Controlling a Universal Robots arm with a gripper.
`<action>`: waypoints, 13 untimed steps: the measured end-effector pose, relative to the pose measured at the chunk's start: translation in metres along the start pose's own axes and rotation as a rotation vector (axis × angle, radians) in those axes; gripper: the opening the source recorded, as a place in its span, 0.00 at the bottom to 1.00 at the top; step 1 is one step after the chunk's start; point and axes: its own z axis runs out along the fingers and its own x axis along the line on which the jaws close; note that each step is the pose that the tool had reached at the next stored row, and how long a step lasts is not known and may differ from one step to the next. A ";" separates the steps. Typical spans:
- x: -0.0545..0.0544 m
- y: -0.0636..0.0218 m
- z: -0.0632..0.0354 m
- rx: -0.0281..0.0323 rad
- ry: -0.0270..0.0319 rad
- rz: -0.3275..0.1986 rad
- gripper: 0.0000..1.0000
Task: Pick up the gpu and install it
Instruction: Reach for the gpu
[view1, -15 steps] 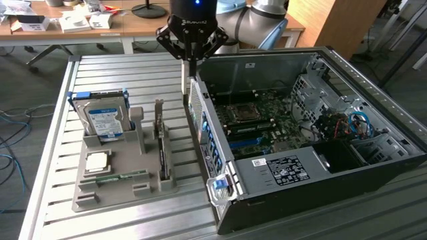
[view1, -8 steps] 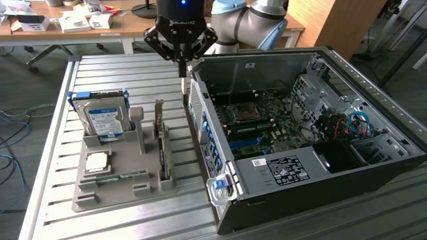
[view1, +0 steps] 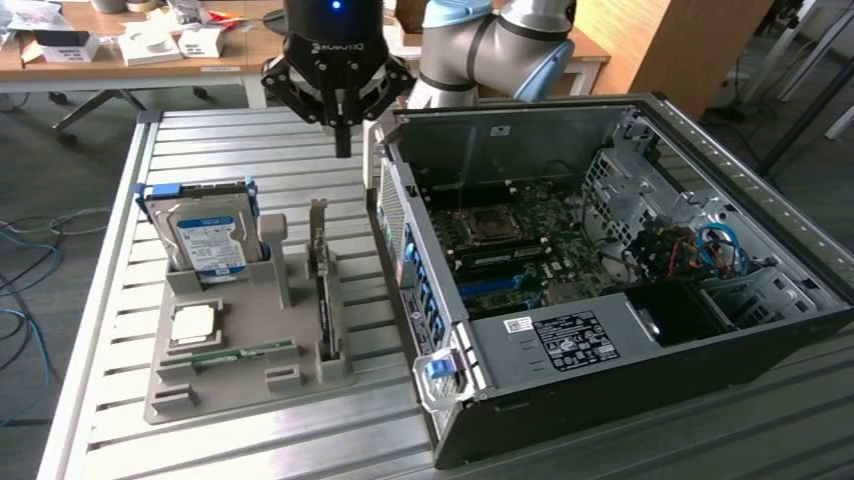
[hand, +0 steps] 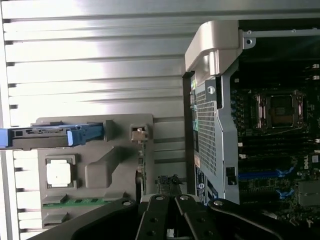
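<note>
**Closed pincer hung clear of the gpu in its tray**

The word "ROBOTIQ" was printed in pale letters across the black body of the gripper. The hard drive carried a blue-and-white label, and a white sticker lay on the grey box inside the computer case. The print on both was too small to read.

The pincer's fingers were drawn together into one narrow tip that pointed straight down. It held nothing and touched nothing. It hung above the slatted metal table, beyond the far end of the grey tray and near the far corner of the case.

The gpu stood on its thin edge in a slot of the tray, on the side next to the case and well apart from the pincer. Its long axis ran from far to near in the exterior view, roughly parallel to the case's side wall. Its metal bracket stood upright at the far end, the end nearer the pincer.

The hard drive stood upright in the tray on the exterior view's left. A square processor chip and a green memory stick lay flat in front of it.
</note>
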 end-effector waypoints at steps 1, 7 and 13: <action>0.002 -0.0002 0.0001 0.0000 -0.0001 0.000 0.11; 0.013 -0.0011 0.0006 0.0007 -0.0001 0.000 0.11; 0.021 -0.0016 0.0009 0.0009 -0.0001 0.000 0.11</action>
